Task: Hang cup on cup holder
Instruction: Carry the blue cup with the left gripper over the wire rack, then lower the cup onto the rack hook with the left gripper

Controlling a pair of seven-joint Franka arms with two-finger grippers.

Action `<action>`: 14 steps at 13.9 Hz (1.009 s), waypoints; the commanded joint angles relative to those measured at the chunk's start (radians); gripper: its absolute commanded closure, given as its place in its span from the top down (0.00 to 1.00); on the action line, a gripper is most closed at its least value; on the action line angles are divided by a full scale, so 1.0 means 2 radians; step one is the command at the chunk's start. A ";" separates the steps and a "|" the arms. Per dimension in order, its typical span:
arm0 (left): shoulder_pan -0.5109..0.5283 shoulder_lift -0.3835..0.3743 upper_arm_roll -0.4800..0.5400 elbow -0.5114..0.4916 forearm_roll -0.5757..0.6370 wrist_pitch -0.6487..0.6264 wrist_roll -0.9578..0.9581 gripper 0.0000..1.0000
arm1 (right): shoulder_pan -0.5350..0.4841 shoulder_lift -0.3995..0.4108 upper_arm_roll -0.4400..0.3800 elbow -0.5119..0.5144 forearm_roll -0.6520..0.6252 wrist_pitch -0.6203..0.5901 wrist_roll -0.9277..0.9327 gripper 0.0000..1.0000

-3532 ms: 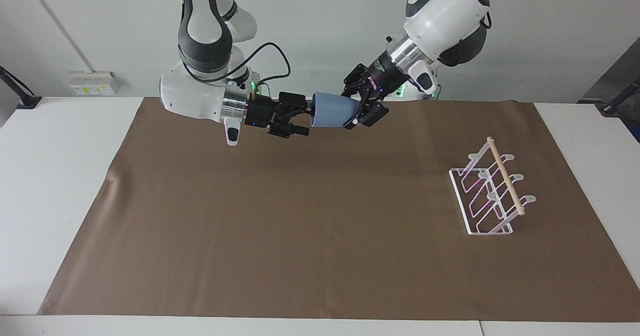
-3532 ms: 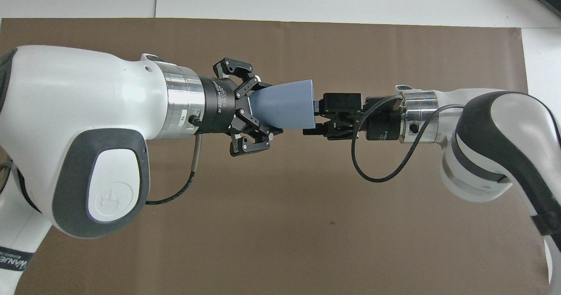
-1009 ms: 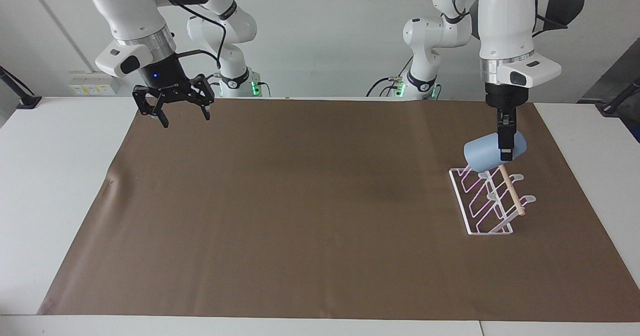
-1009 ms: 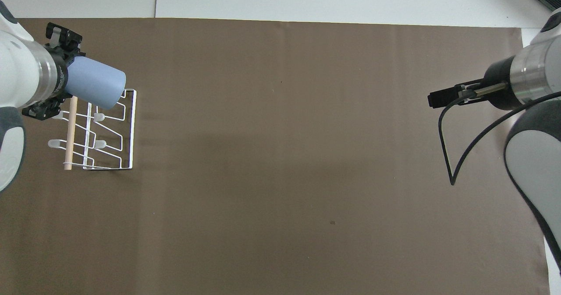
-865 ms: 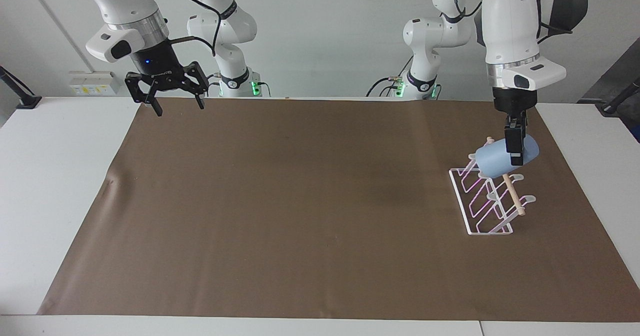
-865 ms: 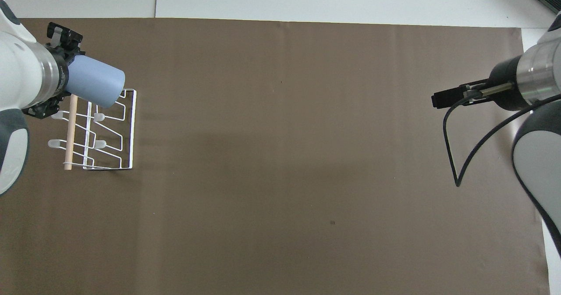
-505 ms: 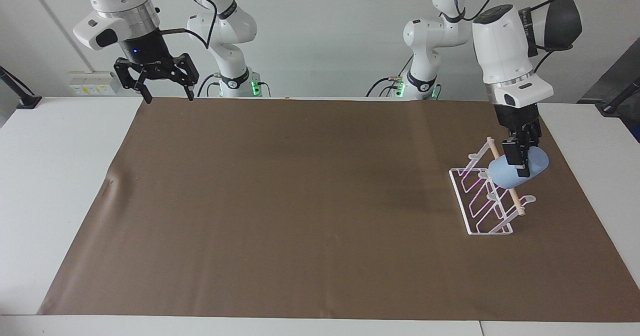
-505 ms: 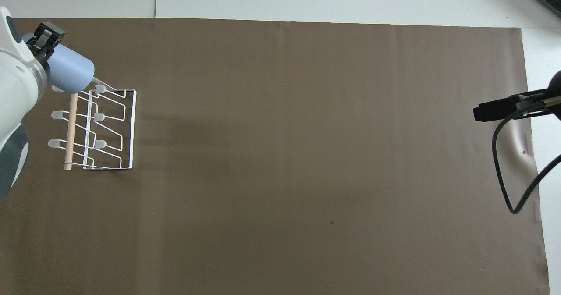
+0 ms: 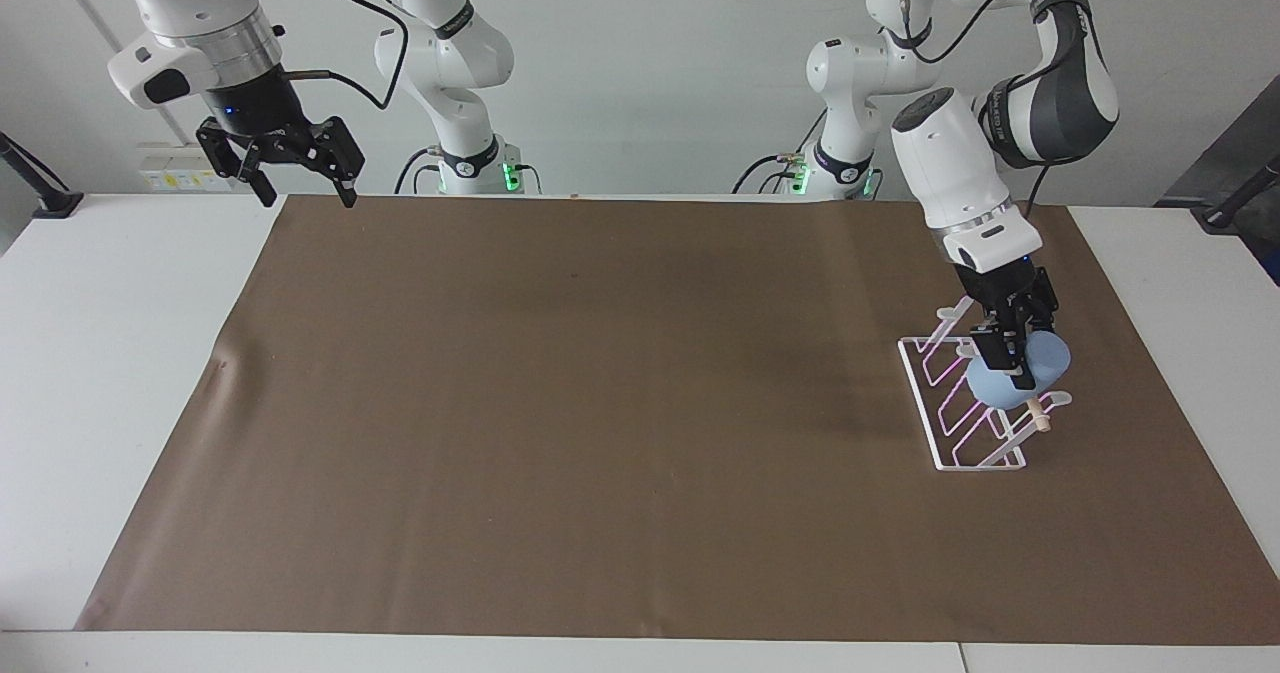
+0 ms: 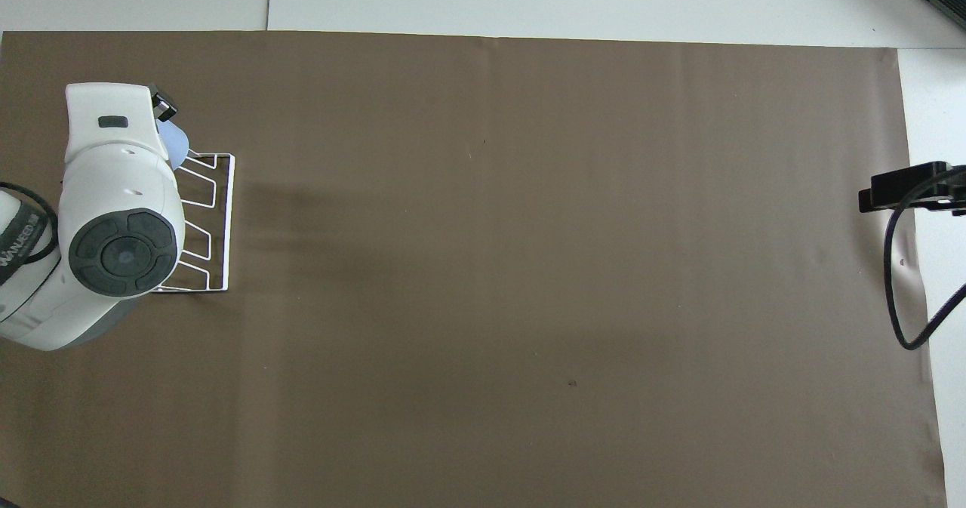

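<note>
Since a few seconds ago the left gripper has come down and forward with the cup, from over the middle of the table to low over the rack's wooden rod; the right gripper has drawn back and up toward the right arm's end of the table

The left gripper is clenched on the cup, its fingers on either side of the cup's body. The cup is light blue and tilted, and it sits low against the prongs of the cup holder on the side toward the left arm's end of the table, covering most of the rod so that only the rod's tip farthest from the robots shows. Whether the cup is already threaded over a prong cannot be told. In the overhead view the left arm's white wrist covers most of the rack, and only a sliver of the cup shows beside it

The cup holder stands on the brown mat near the left arm's end of the table, its white wire base flat on the mat

The right gripper hangs in the air over the mat's side edge at the right arm's end, its fingers spread apart and holding nothing; that arm waits. In the overhead view only its dark tip and a black cable show at the edge
</note>
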 commanded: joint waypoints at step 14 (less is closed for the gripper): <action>0.003 0.028 0.002 -0.031 0.067 0.049 -0.049 0.00 | -0.009 -0.030 -0.042 -0.085 -0.013 0.033 0.015 1.00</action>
